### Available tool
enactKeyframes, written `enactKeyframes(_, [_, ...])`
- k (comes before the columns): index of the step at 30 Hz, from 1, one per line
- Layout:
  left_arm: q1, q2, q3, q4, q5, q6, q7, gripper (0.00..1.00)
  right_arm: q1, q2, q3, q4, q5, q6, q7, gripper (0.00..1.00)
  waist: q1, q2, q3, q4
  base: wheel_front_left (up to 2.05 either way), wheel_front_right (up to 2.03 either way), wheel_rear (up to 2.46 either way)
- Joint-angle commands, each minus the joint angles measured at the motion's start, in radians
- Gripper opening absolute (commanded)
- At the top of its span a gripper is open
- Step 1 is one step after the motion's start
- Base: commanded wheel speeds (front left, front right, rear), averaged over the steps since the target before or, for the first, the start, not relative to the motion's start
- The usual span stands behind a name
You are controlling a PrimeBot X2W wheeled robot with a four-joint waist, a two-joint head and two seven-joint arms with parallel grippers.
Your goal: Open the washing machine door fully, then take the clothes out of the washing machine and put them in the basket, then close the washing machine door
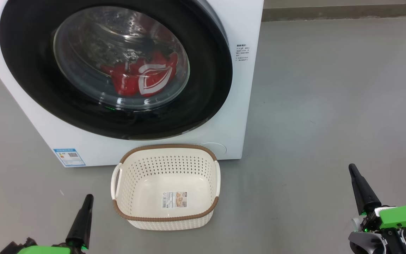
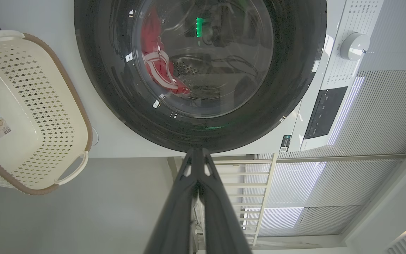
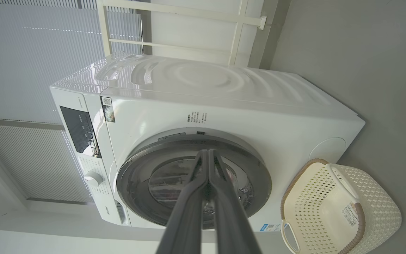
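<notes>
The washing machine door (image 1: 93, 60) has a glossy black rim around clear glass; behind it the perforated steel drum (image 1: 118, 28) gleams and the clothes (image 1: 136, 79) are red cloth. The washing machine (image 3: 224, 106) casing is smooth, glossy white. The basket (image 1: 132, 176) is cream perforated plastic, rim brown and woven-looking, with a paper label (image 1: 174, 199). The floor (image 1: 330, 88) is matt grey. My left end effector (image 2: 197, 151) and right end effector (image 3: 208, 151) look matt and dark.

The washing machine (image 1: 244, 106) runs off the head view's top edge, and the paper label (image 1: 174, 199) is illegibly small.
</notes>
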Motion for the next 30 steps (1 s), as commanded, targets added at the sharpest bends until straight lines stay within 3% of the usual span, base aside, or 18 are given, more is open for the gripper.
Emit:
enactKeyframes(1, [-0.042,0.008,0.034,-0.021,0.011,-0.007,0.003,0.0,-0.043,-0.012,0.02,-0.026,-0.009,-0.001,0.006,0.0,0.0,0.0,0.0,0.0,0.0,0.0,0.0])
enactKeyframes(6, [-0.042,0.008,0.034,-0.021,0.011,-0.007,0.003,0.0,-0.043,-0.012,0.02,-0.026,-0.009,-0.001,0.006,0.0,0.0,0.0,0.0,0.0,0.0,0.0,0.0])
enactKeyframes(7, [0.001,0.0,-0.001,0.002,0.0,0.0,0.0,1.0,0.001,0.001,0.0,0.002,0.0,0.0,0.0,1.0,0.0,0.0,0.0,0.0,0.0,0.0,0.0])
enactKeyframes(13, [0.043,-0.013,-0.013,0.07,0.0,0.001,0.0,1.0,0.048,0.024,0.012,0.077,0.0,0.0,-0.002,1.0,0.0,0.0,0.0,0.0,0.0,0.0,0.0])
enactKeyframes(21, [0.023,-0.012,-0.035,0.077,-0.005,0.0,-0.014,1.0,0.034,0.022,0.031,0.076,0.006,0.0,-0.014,1.0,0.0024,0.0,-0.005,0.0,0.0,0.0,0.0])
enactKeyframes(30, [-0.002,-0.009,-0.066,0.08,-0.006,0.0,-0.037,1.0,0.015,0.017,0.06,0.072,0.004,0.0,-0.033,1.0,0.0001,0.0,-0.006,-0.001,0.0,0.0,0.0])
